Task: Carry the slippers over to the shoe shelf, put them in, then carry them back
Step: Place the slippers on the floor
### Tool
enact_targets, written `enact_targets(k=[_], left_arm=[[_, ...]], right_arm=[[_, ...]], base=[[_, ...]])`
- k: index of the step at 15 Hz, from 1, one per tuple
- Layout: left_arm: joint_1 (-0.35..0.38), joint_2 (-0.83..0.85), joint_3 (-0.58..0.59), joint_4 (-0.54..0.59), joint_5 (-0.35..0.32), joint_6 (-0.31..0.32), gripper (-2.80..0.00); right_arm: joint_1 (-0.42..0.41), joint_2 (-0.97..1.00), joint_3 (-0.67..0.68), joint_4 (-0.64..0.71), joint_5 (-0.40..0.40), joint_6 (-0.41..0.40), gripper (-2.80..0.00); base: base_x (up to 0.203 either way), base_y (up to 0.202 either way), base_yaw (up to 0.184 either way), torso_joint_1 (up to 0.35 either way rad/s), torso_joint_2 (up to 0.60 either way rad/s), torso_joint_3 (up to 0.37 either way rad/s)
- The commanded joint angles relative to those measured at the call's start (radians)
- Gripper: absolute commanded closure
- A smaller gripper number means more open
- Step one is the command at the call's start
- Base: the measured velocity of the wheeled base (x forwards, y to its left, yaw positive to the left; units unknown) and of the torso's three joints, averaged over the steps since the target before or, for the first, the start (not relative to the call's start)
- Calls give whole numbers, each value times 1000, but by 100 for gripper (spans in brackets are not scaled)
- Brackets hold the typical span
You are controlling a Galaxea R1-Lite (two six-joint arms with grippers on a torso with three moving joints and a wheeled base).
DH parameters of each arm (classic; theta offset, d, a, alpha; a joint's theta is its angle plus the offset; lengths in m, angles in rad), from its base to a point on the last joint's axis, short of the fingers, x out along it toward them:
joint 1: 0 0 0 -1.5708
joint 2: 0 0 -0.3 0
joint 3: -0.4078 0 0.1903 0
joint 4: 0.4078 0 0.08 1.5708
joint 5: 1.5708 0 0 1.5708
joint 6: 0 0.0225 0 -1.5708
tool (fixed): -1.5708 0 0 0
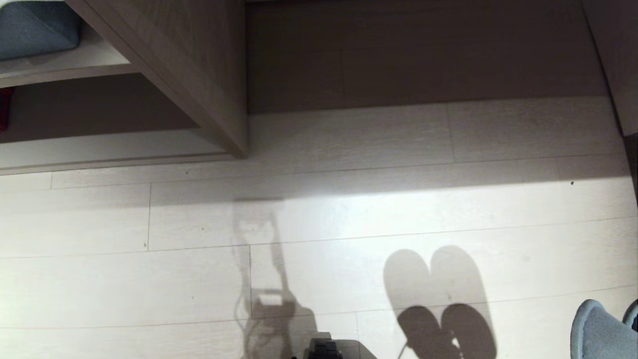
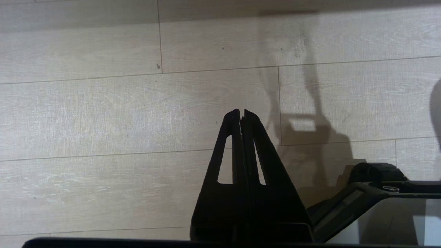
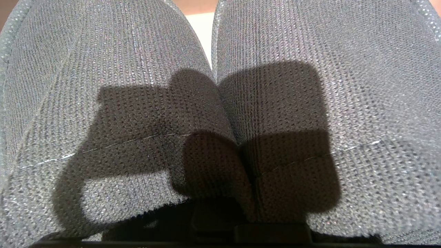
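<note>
holding: right gripper point(image 3: 253, 206) is clamped on the slippers point(image 3: 220, 103), their grey knit filling the right wrist view
slippers in head view: lower right corner
left gripper point(image 2: 241, 115): fingers pressed together, empty, over the floor point(image 2: 103, 113)
shoe shelf point(image 1: 99, 149): upper left of the head view

Light: bright glare band across the pale floor point(image 1: 349, 199)
Shadows: crisp slipper and arm shapes on planks
Recess: dim under the shelf unit point(image 1: 199, 75)
Focus: sharp
</note>
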Motion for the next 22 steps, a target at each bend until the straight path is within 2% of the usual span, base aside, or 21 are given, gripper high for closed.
enact_targets(k=[1, 18, 20, 22], left_arm=[[0, 0, 0, 0, 1, -1, 0], [0, 0, 0, 1, 1, -2, 0], [0, 0, 0, 1, 1, -2, 0], [0, 0, 0, 1, 1, -2, 0]], right_arm=[[0, 0, 1, 0, 0, 0, 0], [0, 0, -16, 11, -5, 1, 0], [0, 57, -84, 24, 1, 2, 0], [0, 231, -167, -4, 6, 3, 0]], base=[[0, 0, 0, 10, 2, -196], [0, 0, 0, 1, 3, -194], [0, 0, 0, -4, 4, -66], [0, 0, 0, 3, 1, -21]])
